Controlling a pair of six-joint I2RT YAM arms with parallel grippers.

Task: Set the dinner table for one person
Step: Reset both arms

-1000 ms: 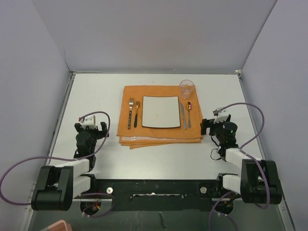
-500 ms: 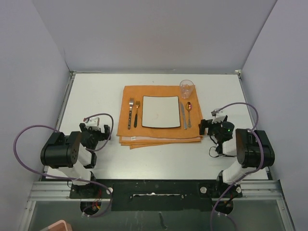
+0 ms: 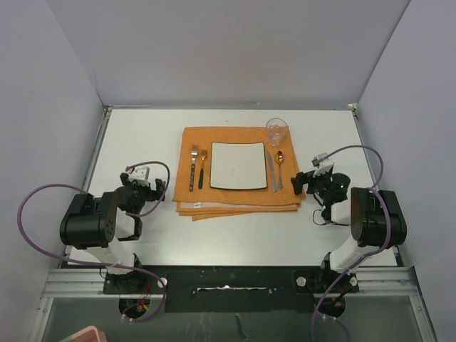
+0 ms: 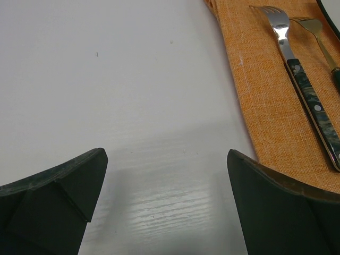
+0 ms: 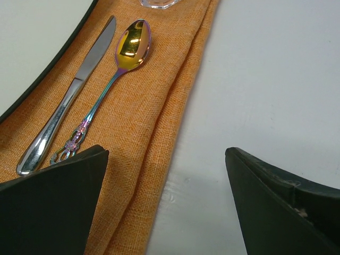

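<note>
By my reckoning the setting is done — the placemat in the middle of the dinner table carries plate, forks, knife, spoon and glass — and my left gripper and right gripper hang empty either side, jaws apart

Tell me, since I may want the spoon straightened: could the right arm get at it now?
Probably yes. The open right end effector sits at the placemat edge, the spoon just ahead with nothing between them; only the knife lies close beside it.
</note>
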